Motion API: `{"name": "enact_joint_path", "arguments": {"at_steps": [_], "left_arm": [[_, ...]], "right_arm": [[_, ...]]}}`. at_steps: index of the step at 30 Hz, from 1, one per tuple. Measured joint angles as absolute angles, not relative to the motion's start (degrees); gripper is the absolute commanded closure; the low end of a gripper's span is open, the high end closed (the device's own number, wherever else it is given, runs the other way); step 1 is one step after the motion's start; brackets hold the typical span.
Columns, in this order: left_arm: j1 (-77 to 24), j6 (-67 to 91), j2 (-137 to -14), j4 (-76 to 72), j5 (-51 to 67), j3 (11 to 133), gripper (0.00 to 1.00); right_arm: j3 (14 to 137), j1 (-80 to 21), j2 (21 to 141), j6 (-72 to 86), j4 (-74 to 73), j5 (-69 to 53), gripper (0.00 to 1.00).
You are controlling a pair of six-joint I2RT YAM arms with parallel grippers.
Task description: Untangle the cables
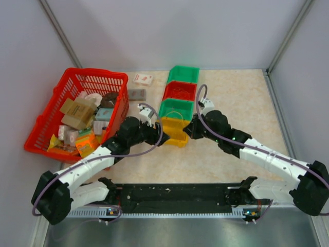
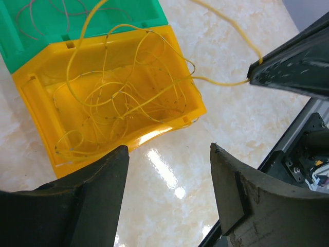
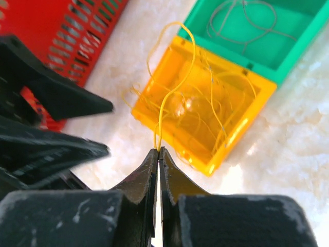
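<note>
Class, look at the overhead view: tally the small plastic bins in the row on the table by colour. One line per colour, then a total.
Green bins: 2
Red bins: 1
Yellow bins: 1
Total: 4

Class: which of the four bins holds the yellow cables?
The yellow bin, at the row's near end; the green bin beside it holds only thin loops.
</note>
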State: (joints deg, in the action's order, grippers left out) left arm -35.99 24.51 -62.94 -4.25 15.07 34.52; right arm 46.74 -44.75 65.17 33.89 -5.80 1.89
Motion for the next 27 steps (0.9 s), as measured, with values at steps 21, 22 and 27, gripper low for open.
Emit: {"name": "enact_joint_path", "arguments": {"at_steps": [21, 22, 27], "left_arm": [[-35.3, 23.9, -39.7, 10.9, 12.6, 34.1, 0.30], [-35.3, 24.1, -38.8, 11.3, 12.6, 33.9, 0.30], [-35.3, 24.4, -37.6, 12.3, 12.6, 33.5, 0.30]], "right_arm": [[57.4, -44.8, 81.7, 26.5, -19.4, -2.1, 1.00], [59.0, -44.8, 82.9, 26.2, -20.7, -1.6, 1.00], [66.0, -44.8, 90.0, 25.4, -23.8, 0.8, 1.00]]}}
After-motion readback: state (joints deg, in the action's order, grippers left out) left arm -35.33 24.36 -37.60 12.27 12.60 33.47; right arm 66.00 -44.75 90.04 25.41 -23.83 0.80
